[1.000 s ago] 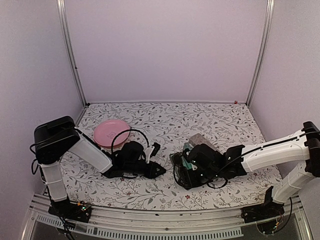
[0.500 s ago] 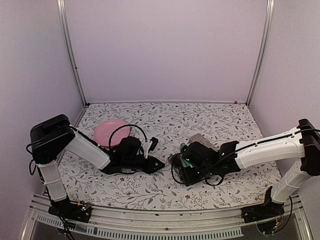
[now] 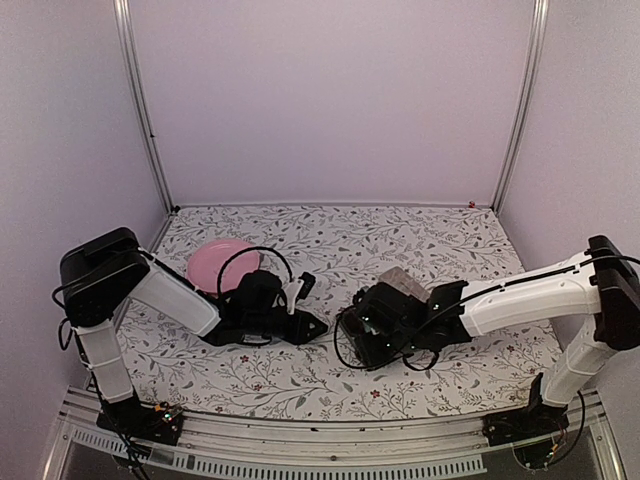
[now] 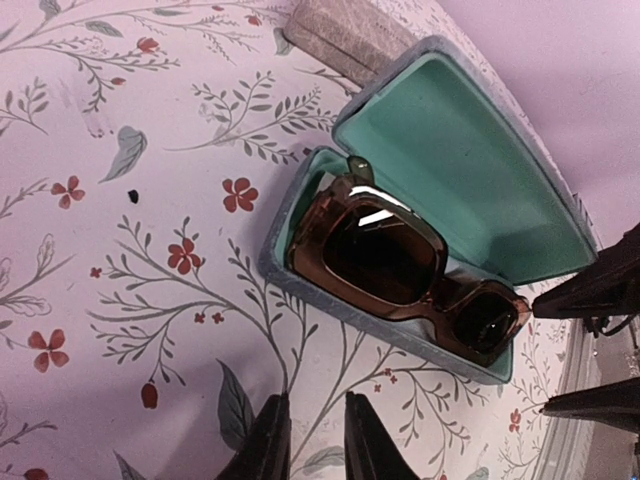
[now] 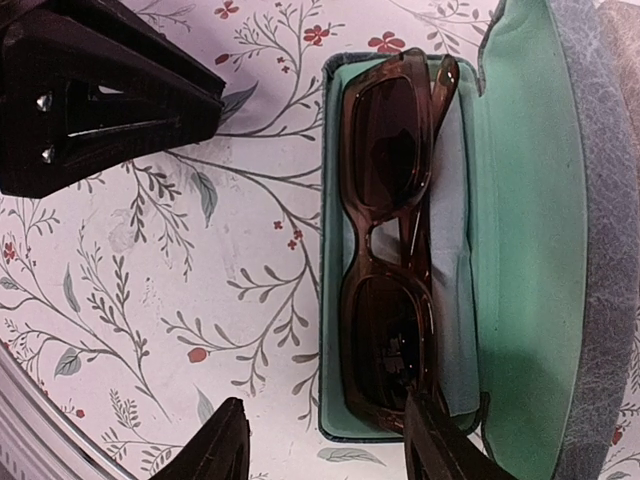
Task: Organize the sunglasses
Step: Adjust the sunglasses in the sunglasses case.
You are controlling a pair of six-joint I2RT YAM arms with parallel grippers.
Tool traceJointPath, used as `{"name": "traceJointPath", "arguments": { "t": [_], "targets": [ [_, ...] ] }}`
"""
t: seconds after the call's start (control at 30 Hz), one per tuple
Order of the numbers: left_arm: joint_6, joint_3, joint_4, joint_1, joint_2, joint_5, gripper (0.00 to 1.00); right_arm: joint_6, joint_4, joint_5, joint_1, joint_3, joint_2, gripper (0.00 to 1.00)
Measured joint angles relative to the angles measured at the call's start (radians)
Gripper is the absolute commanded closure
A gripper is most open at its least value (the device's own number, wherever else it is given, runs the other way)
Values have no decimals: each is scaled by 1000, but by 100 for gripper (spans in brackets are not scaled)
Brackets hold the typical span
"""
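A pair of brown sunglasses (image 4: 400, 265) (image 5: 385, 250) lies folded in an open blue-grey case (image 4: 292, 285) (image 5: 590, 200) with teal lining, on a pale blue cloth (image 5: 455, 300). My right gripper (image 5: 325, 450) (image 3: 362, 335) is open and straddles the case's near end. One of its fingers (image 5: 435, 445) is over the glasses' end, and the other rests on the table outside the case. My left gripper (image 4: 315, 440) (image 3: 318, 328) sits low on the table just left of the case, its jaws a narrow gap apart with nothing between them. The pink-framed pair is out of view.
A grey-brown closed case (image 3: 402, 280) (image 4: 345, 35) lies just behind the open one. A pink plate (image 3: 215, 265) sits at the left, behind the left arm. The floral tablecloth (image 3: 330, 235) covers the table, and walls enclose it on three sides.
My right gripper has shifted only slightly over the open case, and its jaws have narrowed. The left gripper has shifted slightly away from the table's front edge.
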Motion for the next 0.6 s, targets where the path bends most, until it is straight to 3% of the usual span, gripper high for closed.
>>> {"name": "traceJointPath", "arguments": {
  "t": [0.6],
  "targets": [
    [0,0,-1,2,-6,2,79,0,-40,46,0,50,68,46]
  ]
}}
